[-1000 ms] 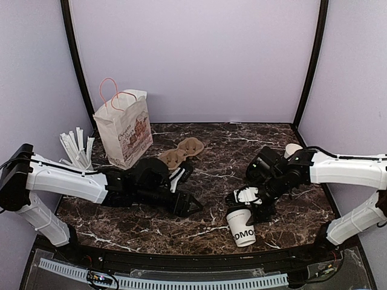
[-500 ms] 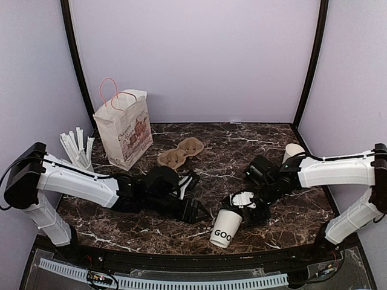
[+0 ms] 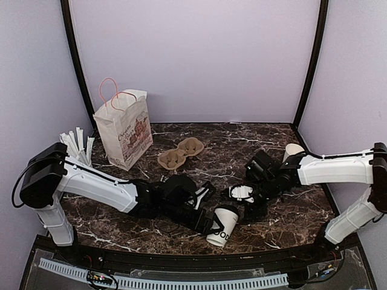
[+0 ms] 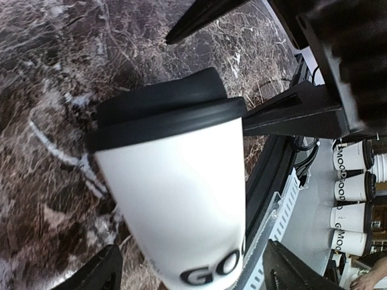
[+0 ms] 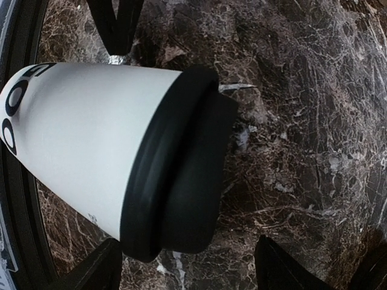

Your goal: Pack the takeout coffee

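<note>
Lying tilted right of the pink-handled white paper bag point(image 3: 124, 136), the black-lidded white paper cup point(image 3: 221, 227) aimed its lid at the wide right claw point(image 3: 247, 208); the wide left claw point(image 3: 210, 225) straddled its body.

Left arm point(image 3: 97, 184) and right arm point(image 3: 338, 169) match — white tubular shells, black joints; black wrists above the table point(image 3: 242, 145) carry tapered black fingers point(image 4: 100, 275); thin black cables loop off both near the table's sides.
</note>
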Controlling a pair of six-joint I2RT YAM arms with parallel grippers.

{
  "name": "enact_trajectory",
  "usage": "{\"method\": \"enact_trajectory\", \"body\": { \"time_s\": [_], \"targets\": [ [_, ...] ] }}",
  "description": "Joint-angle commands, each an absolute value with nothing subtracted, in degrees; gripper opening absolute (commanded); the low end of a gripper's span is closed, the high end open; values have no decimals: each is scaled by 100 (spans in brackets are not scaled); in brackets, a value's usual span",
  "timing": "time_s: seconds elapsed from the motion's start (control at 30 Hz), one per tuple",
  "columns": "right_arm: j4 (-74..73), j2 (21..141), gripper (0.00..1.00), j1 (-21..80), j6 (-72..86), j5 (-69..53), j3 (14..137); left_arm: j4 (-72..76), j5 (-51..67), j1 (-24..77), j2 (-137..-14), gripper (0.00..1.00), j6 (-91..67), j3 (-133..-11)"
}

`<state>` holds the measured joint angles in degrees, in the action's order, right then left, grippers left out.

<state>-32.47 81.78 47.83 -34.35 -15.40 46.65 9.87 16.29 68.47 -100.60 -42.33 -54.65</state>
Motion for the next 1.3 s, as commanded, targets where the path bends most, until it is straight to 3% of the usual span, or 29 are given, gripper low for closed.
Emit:
{"method": "enact_trajectory", "body": {
  "time_s": [0.0,0.3,0.5,0.8,1.27],
  "targets": [
    [-2926,8149,77,4681,-3224,-1751,4662,1319,1885,6826,-10351,96,-4093,-5598],
    [-2758,8222,76,4395,-3147,-1989,4605,751,1858,6762,-11062,98,-3979,-6251],
    [-2855,7888,76,4020,-3160,-2082,4635,1218,2024,6607,-10930,85,-3922,-5956],
    [-3862,7096,79,3671,-3542,-2768,5404,2818,2752,6530,-10255,78,-2920,-5278],
    [-5691,8033,86,3665,-3742,-4609,7063,3377,1178,6651,-8989,73,-778,-4208]
  ]
}}
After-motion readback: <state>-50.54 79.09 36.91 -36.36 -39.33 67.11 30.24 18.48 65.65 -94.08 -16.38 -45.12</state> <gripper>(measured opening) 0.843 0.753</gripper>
